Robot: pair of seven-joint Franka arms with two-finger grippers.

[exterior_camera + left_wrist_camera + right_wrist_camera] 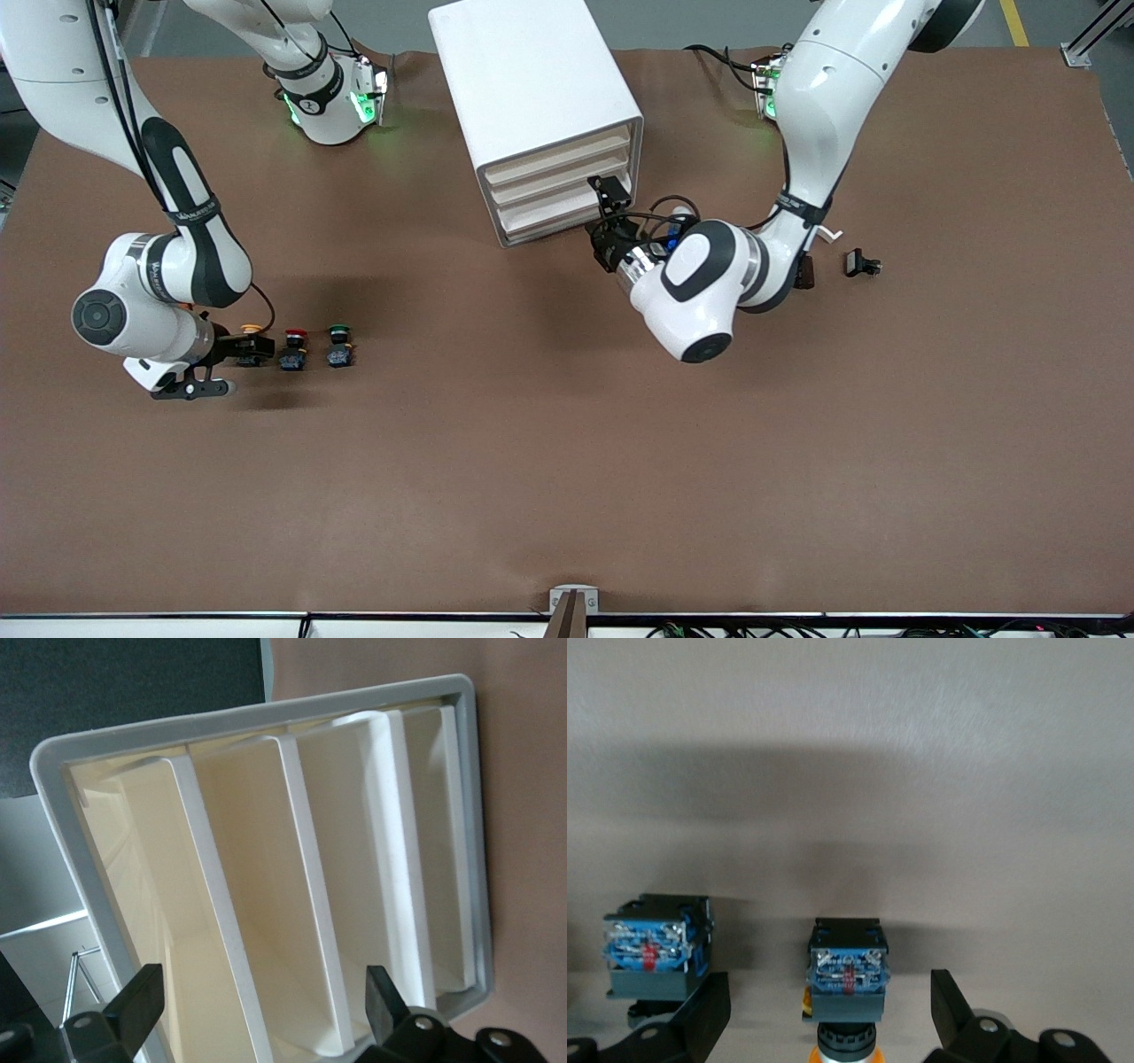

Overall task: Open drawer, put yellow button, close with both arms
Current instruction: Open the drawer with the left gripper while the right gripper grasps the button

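Brown covering spreads over the whole table (pixel 567 478), and everything else sits on it. Largest of the objects is the white drawer cabinet (pixel 532 106), standing between the two arm bases with its stacked cream drawer fronts turned toward the front camera and slightly toward the left arm's end of the table. All of its drawers look closed.

Next come the arms. The left arm (pixel 824 106) reaches down from its base and bends back toward the cabinet, bringing the left gripper (pixel 609 208) right up in front of the drawer fronts. In the left wrist view its fingers (pixel 133 1001) are spread wide, with the cabinet face (pixel 266 895) filling the space ahead of them and nothing between them.

The right arm (pixel 159 266) bends low over the right arm's end of the table. The right gripper (pixel 248 346) is down at the yellow button (pixel 252 340), with its fingers (pixel 700 1014) spread on either side of the button's dark blue body (pixel 849 967) and a clear gap on both sides, so nothing is pinched.

Three small buttons stand in a row: the yellow one in the gripper, then the red-capped button (pixel 293 349) just beside it, then the green-capped button (pixel 339 346). A small black part (pixel 861 264) lies well apart, at the left arm's end of the table
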